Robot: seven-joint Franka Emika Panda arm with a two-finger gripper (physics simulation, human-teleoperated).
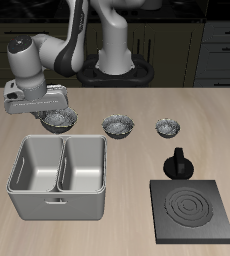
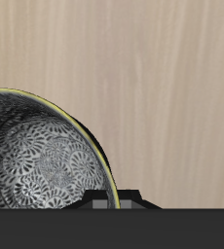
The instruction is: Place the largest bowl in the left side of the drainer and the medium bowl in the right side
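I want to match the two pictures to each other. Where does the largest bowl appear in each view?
Exterior view: the largest bowl sits behind the drainer, directly under the gripper.
Wrist view: the largest bowl fills much of the picture, close below the camera.
Shared landmark: the wooden table, seen beyond the bowl's rim in the wrist view.

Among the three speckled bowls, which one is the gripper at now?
The largest bowl, at the end of the row just behind the drainer. The gripper is right over it; the medium bowl and smallest bowl stand apart.

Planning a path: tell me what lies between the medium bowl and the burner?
Bare table and the black stove knob, as the exterior view shows, between the medium bowl and the burner.
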